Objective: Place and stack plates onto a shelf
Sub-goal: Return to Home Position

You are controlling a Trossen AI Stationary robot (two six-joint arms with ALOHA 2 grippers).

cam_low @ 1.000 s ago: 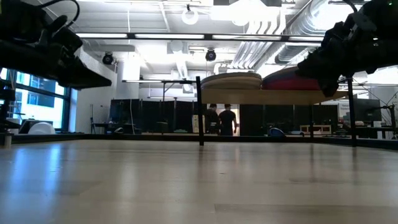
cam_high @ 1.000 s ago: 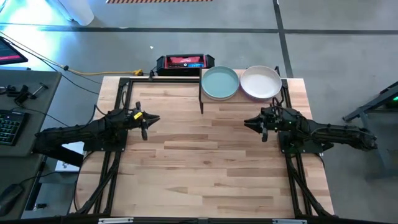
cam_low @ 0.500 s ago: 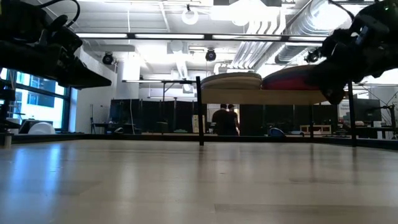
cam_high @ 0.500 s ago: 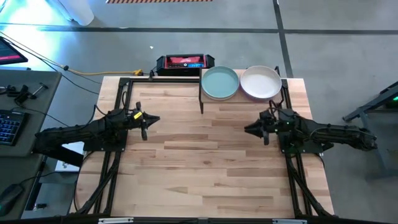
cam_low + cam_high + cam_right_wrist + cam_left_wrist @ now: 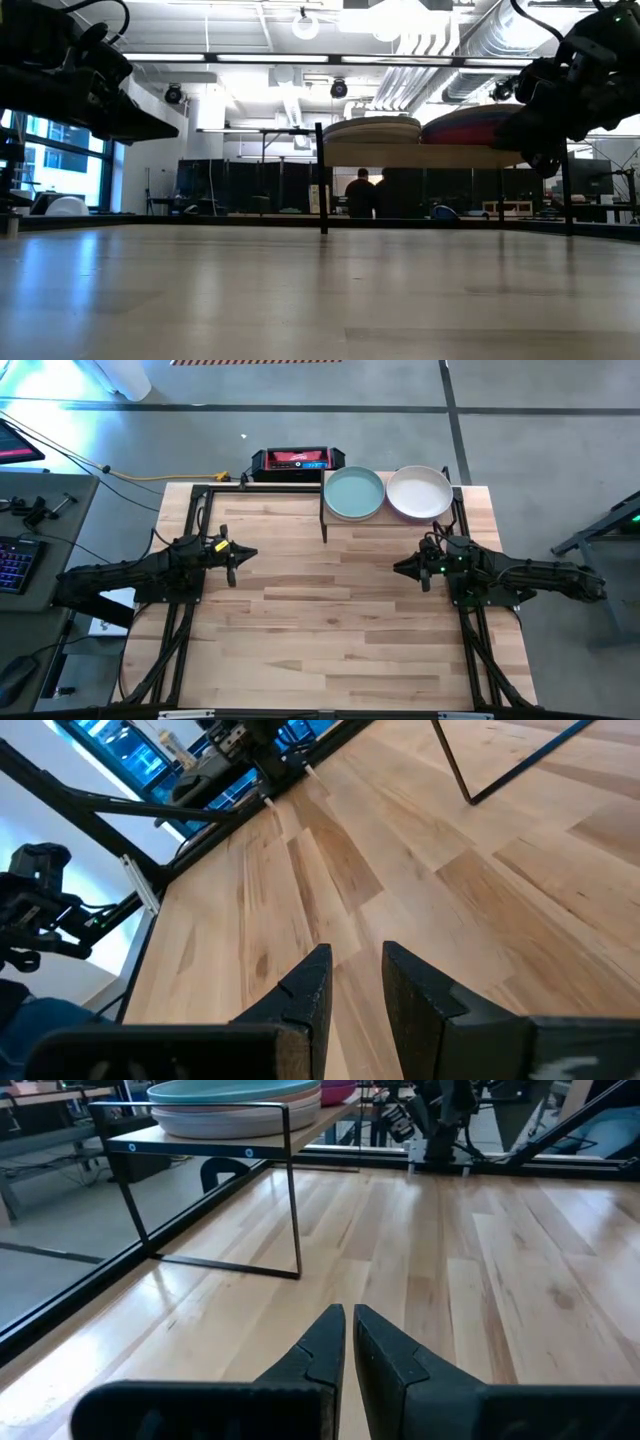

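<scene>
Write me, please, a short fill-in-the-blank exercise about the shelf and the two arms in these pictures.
The shelf carries ___ stacks. In the high view, the left stack's top plate is ___. The right stack's top plate is ___. The left end effector and the right end effector each hold ___.
Missing words: two; teal; white; nothing.

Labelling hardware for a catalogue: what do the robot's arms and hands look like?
The left arm and right arm are matte black jointed links. The left hand and right hand each have two wedge-shaped fingers. A yellow tag marks the left wrist; a green light, the right.
</scene>
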